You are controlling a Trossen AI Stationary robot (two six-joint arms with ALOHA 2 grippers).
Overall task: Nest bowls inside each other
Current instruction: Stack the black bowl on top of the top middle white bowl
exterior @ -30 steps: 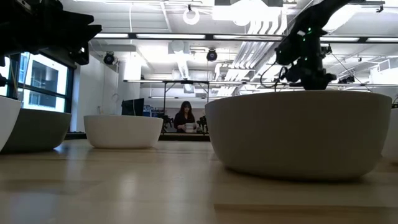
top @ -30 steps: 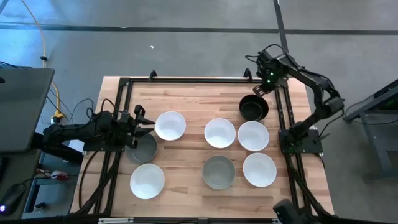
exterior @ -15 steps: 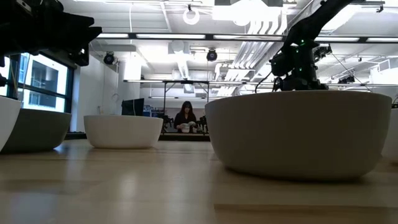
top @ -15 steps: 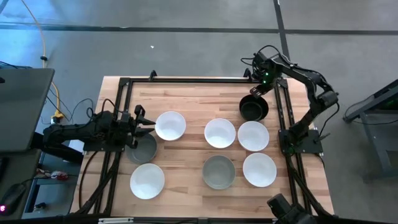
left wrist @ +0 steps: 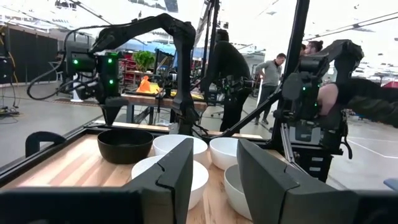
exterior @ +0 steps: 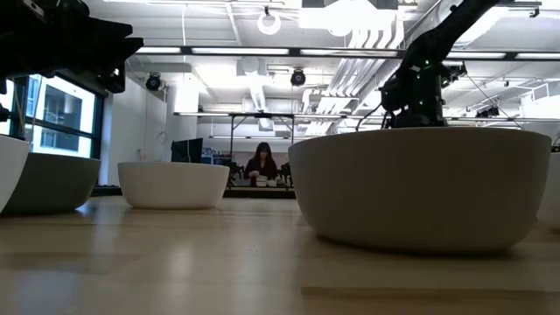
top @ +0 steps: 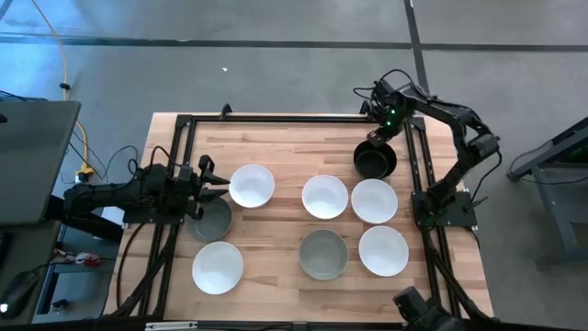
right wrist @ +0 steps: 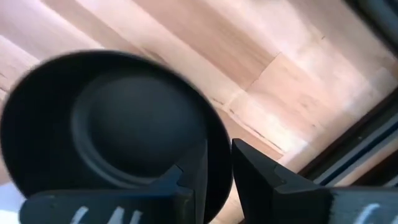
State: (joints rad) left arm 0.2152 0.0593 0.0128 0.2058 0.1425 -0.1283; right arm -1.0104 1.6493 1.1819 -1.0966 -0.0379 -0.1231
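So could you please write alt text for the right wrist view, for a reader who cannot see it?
The right gripper straddles the rim of a black bowl, one finger inside and one outside, with a narrow gap between them. The bowl sits upright on a light wooden table, near its dark frame edge.
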